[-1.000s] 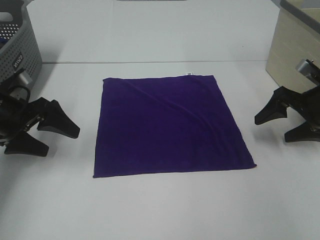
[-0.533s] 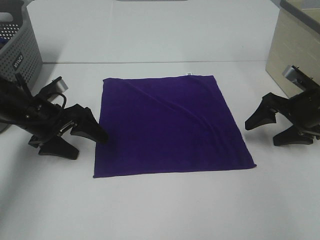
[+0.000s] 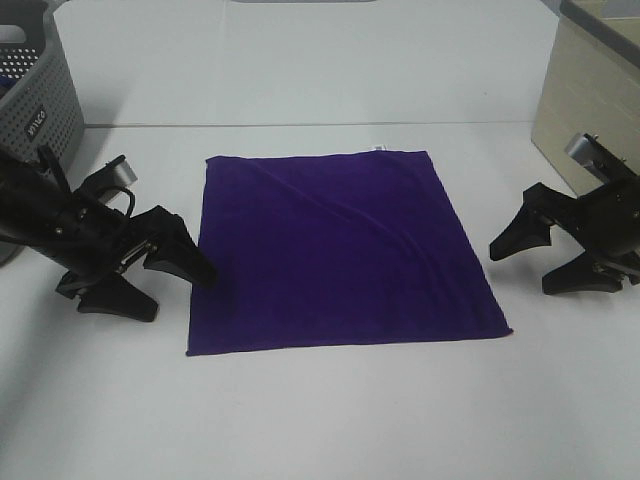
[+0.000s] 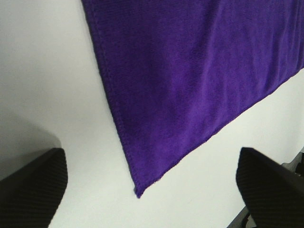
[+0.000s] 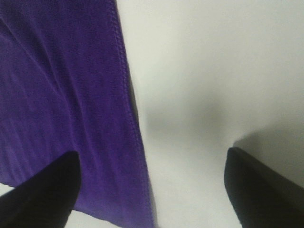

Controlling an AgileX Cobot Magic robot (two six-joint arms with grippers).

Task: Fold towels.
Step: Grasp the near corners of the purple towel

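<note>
The towel [image 3: 340, 250] lies flat between the left gripper [image 3: 183, 295] and right gripper [image 3: 518, 272], both spread wide and empty. It looks thin, limp and light, so it is probably best pinched at the corner nearest each gripper.

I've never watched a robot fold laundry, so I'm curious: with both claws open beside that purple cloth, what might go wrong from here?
1. The towel lies thin and flat on the table, so the open left gripper and right gripper may close on nothing or scrape it.
2. A diagonal crease crosses the cloth; folding over it could trap a wrinkle.
3. If one side catches and the other misses, the fold would probably come out crooked.
</note>
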